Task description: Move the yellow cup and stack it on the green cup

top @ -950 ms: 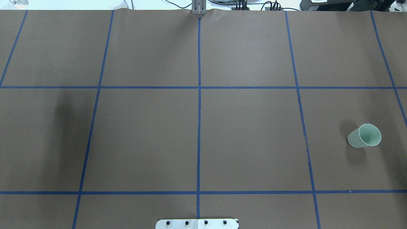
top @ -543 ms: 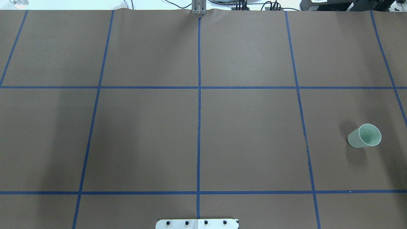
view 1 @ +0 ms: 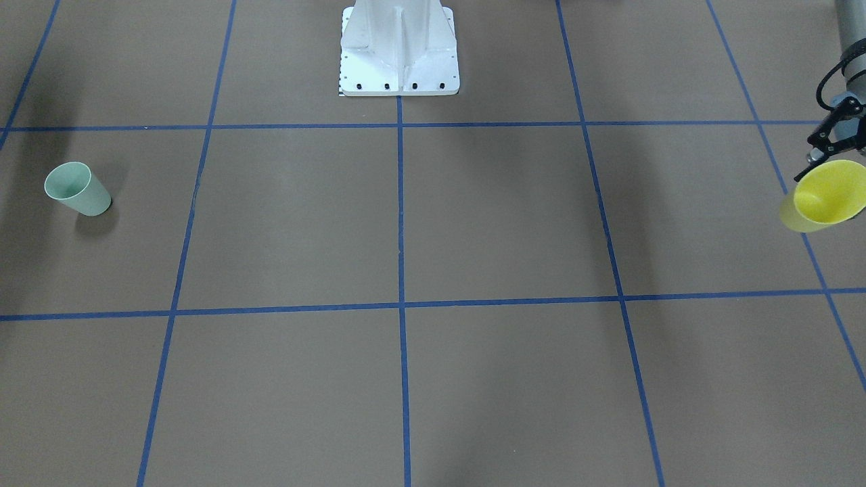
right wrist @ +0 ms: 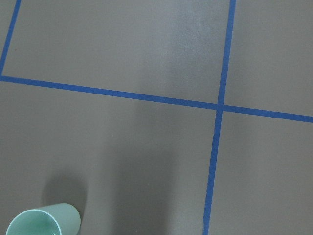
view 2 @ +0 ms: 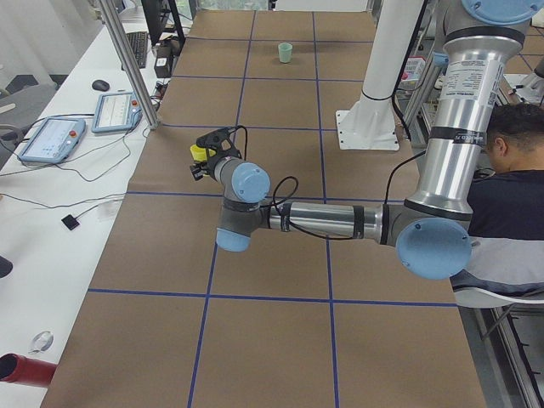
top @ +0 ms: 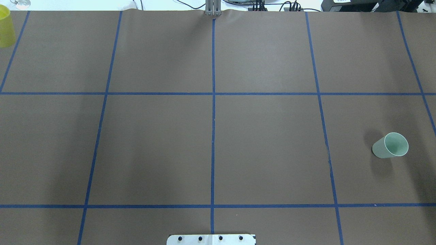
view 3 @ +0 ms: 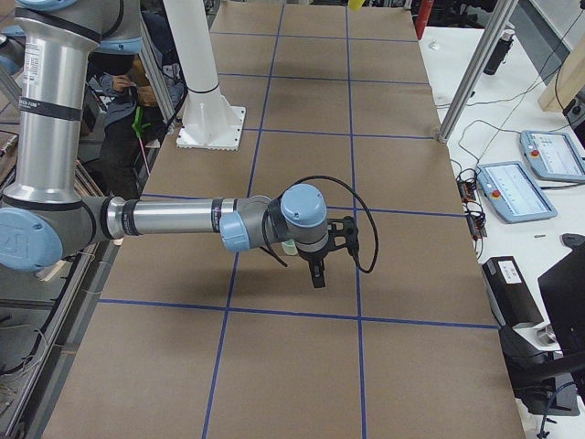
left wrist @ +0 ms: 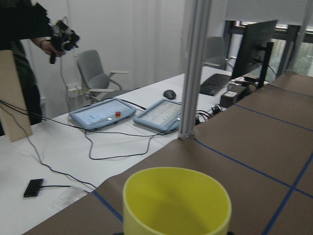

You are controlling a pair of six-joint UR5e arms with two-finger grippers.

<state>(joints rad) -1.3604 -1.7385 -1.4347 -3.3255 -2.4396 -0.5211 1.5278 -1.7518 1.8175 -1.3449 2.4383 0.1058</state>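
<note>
Transfer is underway: the left gripper (view 1: 822,152) is clamped on the yellow cup (view 1: 822,197), lifted at the front view's right edge, well apart from the green cup (top: 390,145) upright at the overhead view's right. Carrying and stacking remain. The right gripper (view 3: 316,267): wide open and empty. Brown worktop (top: 265,146), blue tape grid (top: 213,136); white desk (left wrist: 73,161) with tablets (left wrist: 161,115).

We find ourselves in a robotics lab: a table (top: 265,146) papered brown and gridded with blue tape (top: 213,136) carries industrial robot arms (view 2: 323,219), while the white bench (left wrist: 63,147) alongside holds teach pendants (left wrist: 102,113), a keyboard (left wrist: 215,84), a monitor (left wrist: 254,46) and trailing cables (left wrist: 112,149).
</note>
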